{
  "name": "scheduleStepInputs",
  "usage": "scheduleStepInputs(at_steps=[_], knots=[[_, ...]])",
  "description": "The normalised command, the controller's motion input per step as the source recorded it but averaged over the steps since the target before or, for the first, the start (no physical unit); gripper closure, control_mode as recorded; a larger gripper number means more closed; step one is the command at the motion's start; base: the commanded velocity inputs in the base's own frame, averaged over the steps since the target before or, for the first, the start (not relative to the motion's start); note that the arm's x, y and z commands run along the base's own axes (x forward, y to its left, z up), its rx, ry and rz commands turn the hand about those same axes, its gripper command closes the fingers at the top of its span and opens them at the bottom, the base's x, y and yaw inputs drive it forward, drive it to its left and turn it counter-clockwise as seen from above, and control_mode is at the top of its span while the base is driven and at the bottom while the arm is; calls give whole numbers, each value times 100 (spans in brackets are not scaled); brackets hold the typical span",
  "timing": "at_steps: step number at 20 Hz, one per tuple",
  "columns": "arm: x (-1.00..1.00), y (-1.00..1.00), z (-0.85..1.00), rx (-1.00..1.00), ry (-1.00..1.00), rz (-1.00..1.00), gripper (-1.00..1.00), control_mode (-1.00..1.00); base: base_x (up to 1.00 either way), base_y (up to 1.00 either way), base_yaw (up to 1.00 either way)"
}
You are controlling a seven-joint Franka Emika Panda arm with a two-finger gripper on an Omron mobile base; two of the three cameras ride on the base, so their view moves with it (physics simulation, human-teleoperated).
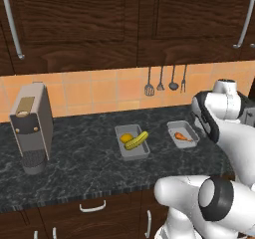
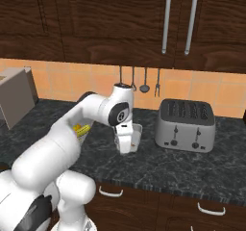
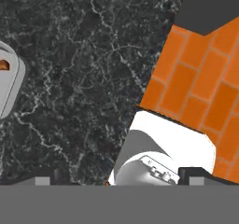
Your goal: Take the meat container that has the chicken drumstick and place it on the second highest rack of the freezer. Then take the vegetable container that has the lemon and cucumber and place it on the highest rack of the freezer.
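The meat container [image 1: 183, 134] is a grey tray on the dark counter, and the small orange-brown chicken drumstick [image 1: 183, 137] lies in it. To its left stands the vegetable container [image 1: 132, 142] holding the lemon [image 1: 126, 138] and the cucumber [image 1: 137, 141]. My gripper [image 2: 126, 149] points down over the counter, just in front of the meat container [image 2: 136, 132]. In the hand view the gripper [image 3: 120, 178] is open with nothing between its fingertips [image 3: 44, 180]. The meat container's rim [image 3: 11, 90] lies off at the left edge there. The freezer and its racks are out of view.
A grey coffee machine [image 1: 31, 128] stands at the counter's left end. A silver toaster [image 2: 186, 125] sits right of the containers. Utensils [image 1: 160, 81] hang on the orange tiled wall, below dark wood cabinets with handles [image 2: 168, 20]. The orange wall [image 3: 205, 78] lies past the counter edge.
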Motion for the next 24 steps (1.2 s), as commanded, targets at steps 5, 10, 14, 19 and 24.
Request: scheduleStepInputs(at_steps=[5,10,14,19,24], knots=[[46,39,-51,7,0,0,-100,-100,0,0,0],[40,21,-37,0,0,-2,-100,-100,0,0,0],[24,0,-34,0,0,-6,-100,-100,0,0,0],[26,-4,-27,0,0,-5,-100,-100,0,0,0],[34,0,-25,0,0,-3,-100,-100,0,0,0]])
